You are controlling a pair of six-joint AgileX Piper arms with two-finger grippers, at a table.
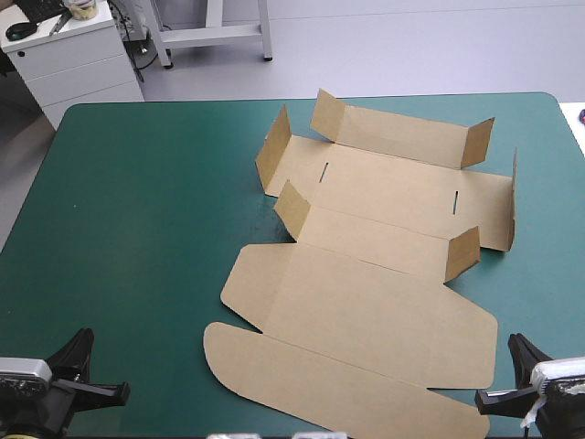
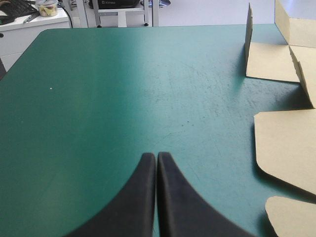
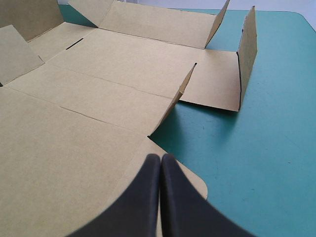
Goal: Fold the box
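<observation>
Left gripper and right gripper hang pinched together and empty at the near edge, while the box lies mostly flat right of centre on the teal-green cover, only short flaps cocked up, so nearly all folding looks undone.

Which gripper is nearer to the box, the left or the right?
Right. The right gripper, shut, sits at the box's near corner. The left gripper, also shut, is over the bare cover, the box off to its side.
</observation>
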